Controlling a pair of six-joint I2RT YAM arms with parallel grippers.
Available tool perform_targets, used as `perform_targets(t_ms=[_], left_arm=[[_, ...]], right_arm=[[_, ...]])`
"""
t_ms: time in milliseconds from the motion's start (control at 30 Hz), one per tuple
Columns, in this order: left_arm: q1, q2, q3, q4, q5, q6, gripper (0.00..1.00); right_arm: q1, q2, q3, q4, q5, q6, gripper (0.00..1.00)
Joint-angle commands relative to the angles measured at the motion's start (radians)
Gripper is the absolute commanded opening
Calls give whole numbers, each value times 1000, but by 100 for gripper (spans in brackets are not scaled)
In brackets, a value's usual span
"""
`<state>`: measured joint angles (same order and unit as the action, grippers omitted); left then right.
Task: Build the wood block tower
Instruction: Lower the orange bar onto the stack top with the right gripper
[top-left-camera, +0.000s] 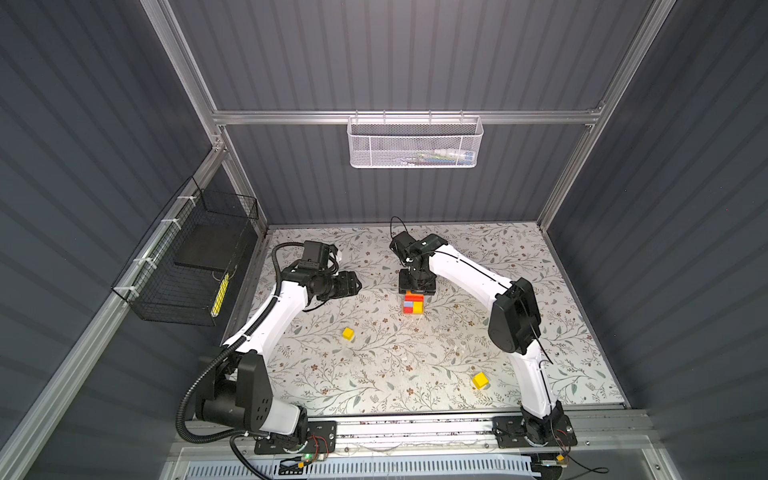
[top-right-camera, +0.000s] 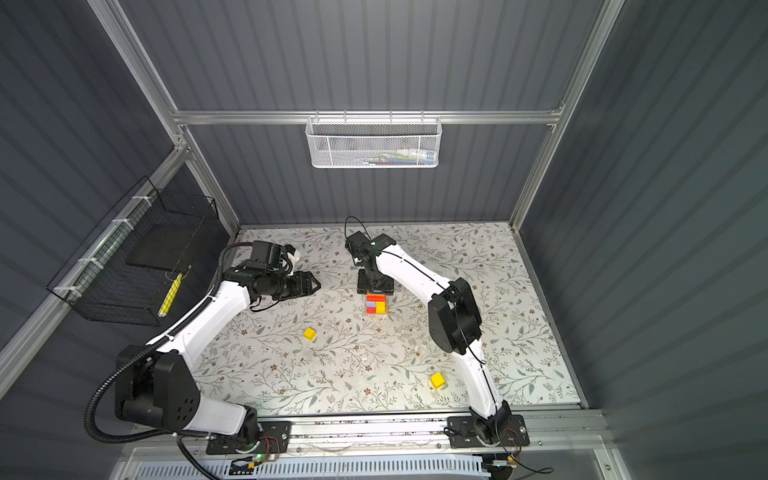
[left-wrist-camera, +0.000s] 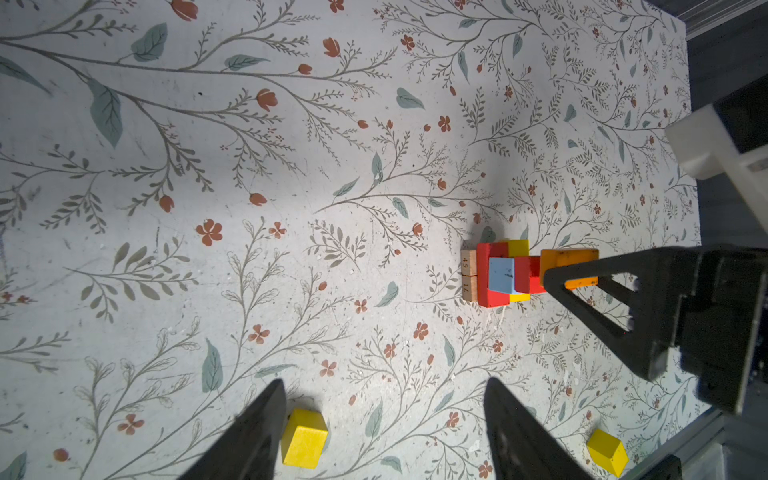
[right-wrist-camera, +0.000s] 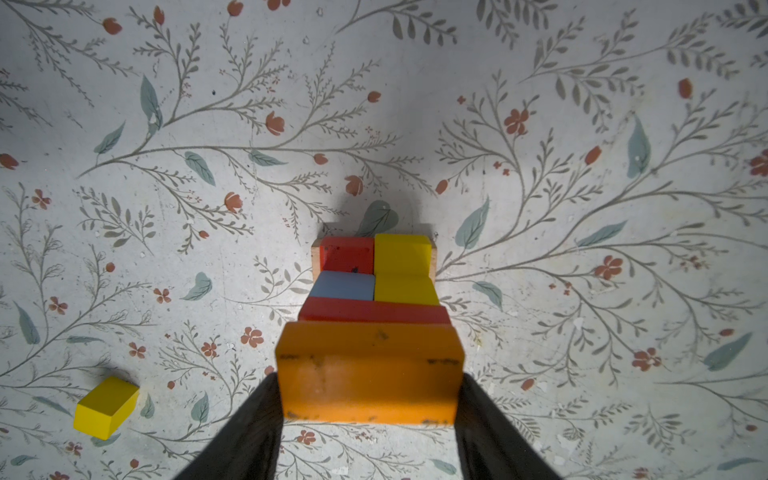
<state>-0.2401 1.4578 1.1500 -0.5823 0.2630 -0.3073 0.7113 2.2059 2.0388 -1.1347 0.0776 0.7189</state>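
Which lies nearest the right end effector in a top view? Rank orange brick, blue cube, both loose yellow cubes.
1. Orange brick, atop the tower.
2. Blue cube, lower in tower.
3. Left yellow cube, mid-table.
4. Right yellow cube, near front.

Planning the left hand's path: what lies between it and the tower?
Only bare floral tabletop lies between the left hand and the tower; both top views show no block in that stretch.

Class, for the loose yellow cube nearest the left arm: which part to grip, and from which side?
Hold the yellow cube across two opposite side faces, coming straight down with the left gripper. It sits flat on the table, nothing touching it, slightly turned, so rotate the jaws to match.
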Motion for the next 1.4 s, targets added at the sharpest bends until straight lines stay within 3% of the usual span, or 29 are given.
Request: perform_targets(t_ms=[0, 700, 1367], left_arm=[[10, 6, -13, -10, 6, 17, 75], [10, 7, -13, -10, 7, 16, 75], [10, 3, -16, -5, 10, 15, 75]], right_arm=[[4, 32, 22, -30, 3, 13, 63], [4, 28, 30, -36, 13, 20, 70], [13, 6, 18, -42, 26, 31, 59]])
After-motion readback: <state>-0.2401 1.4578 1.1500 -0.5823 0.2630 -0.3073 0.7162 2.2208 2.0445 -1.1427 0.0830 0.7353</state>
